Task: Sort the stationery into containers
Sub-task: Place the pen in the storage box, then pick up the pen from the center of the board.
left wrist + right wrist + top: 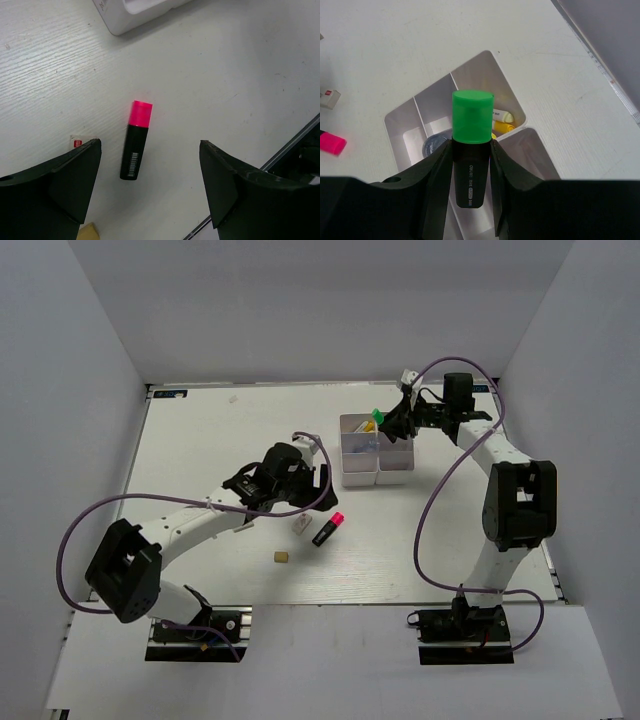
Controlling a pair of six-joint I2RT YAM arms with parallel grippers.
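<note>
Part done: box [360, 479] holds items. Right pincer [472, 165] clamps green highlighter [472, 117] over box. Left pincer [150, 160], spread wide, hovers above pink highlighter [136, 142]. That, white eraser [300, 528] and tan eraser [282, 557] lie outside box.

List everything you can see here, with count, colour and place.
table: one, white, under everything
container block: one, white, six compartments, far centre-right of the table
yellow items: count unclear, inside one compartment
pink-and-black highlighter: one, lying on the table below the left gripper
white eraser: one, on the table just left of that highlighter
tan eraser: one, on the table, nearer the arm bases
green-and-black highlighter: one, held above the container block
cables: two, purple, one along each arm
left gripper: open
right gripper: shut on the green-and-black highlighter
</note>
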